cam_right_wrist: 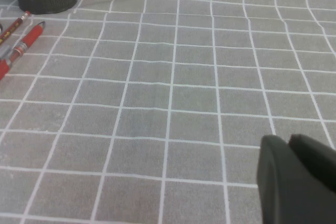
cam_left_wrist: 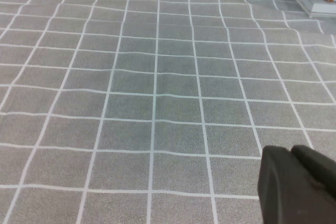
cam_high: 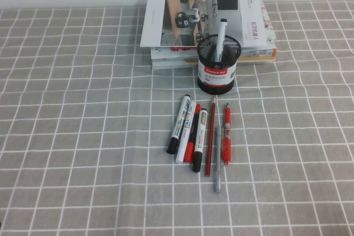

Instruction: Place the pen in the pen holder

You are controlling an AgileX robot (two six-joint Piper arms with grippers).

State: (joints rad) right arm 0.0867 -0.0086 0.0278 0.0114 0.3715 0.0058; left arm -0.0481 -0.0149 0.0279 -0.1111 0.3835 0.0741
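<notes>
A black mesh pen holder (cam_high: 219, 63) is seen upright on the desk (cam_high: 77, 136), which is covered by a grey cloth with a white grid; a marker with a black cap (cam_high: 220, 38) is already stood in it, leaning slightly. Just behind the holder a stack of books (cam_high: 193, 23) is laid. In front of the holder a row of pens is spread side by side: a black-capped marker (cam_high: 178, 124), a white marker (cam_high: 186, 132), a red marker (cam_high: 193, 132), another black-ended marker (cam_high: 200, 132), a thin red pencil (cam_high: 211, 135), a grey pen (cam_high: 217, 161) and a red pen (cam_high: 226, 134). The left end effector (cam_left_wrist: 296, 184) is held over bare cloth; it is closed. The right end effector (cam_right_wrist: 296, 177) is held over bare cloth; it is closed too.
</notes>
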